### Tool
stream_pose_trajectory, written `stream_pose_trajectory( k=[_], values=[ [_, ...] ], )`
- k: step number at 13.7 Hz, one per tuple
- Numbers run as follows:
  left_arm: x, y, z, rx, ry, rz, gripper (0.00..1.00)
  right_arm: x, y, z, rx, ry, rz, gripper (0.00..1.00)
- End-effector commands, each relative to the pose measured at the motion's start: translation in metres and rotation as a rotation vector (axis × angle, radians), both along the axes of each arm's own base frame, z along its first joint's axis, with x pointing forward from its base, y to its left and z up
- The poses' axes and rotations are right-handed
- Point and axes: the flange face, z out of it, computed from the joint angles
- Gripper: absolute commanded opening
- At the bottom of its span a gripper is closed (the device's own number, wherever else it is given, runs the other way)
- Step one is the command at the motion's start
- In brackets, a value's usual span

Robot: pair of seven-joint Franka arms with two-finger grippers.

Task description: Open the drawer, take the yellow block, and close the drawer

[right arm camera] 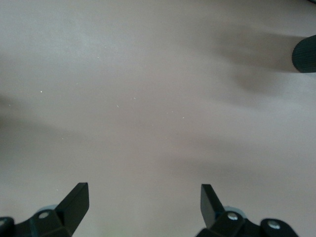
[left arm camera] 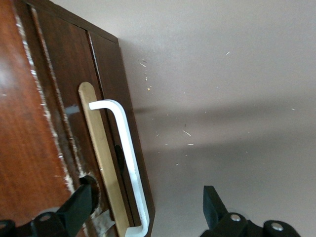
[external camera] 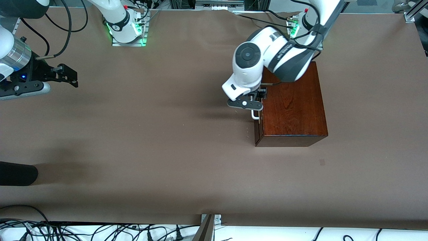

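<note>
The dark reddish-brown wooden box stands toward the left arm's end of the table. Its drawer looks shut and has a thin pale wood strip on the dark front. The white U-shaped handle sits on that front and also shows in the left wrist view. My left gripper is open and straddles the handle, one finger over the box top and the other over the table. The yellow block is hidden. My right gripper is open and empty, waiting above the table at the right arm's end.
A black rounded object lies at the right arm's end, nearer the front camera, and shows in the right wrist view. Cables run along the table edge nearest the camera. Brown tabletop spreads beside the drawer front.
</note>
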Motion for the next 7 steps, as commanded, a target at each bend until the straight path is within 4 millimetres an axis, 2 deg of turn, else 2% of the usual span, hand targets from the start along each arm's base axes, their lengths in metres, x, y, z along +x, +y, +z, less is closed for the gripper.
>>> stream_pose_trajectory(
  k=[1,7],
  values=[
    [0.004,-0.008,-0.011,0.045,-0.03,0.006,1.0,-0.002,-0.001,0.005,0.005,0.005,-0.014,1.0],
    [0.001,-0.006,-0.037,0.095,-0.019,-0.008,1.0,-0.002,-0.001,0.005,0.006,0.005,-0.013,1.0]
  ],
)
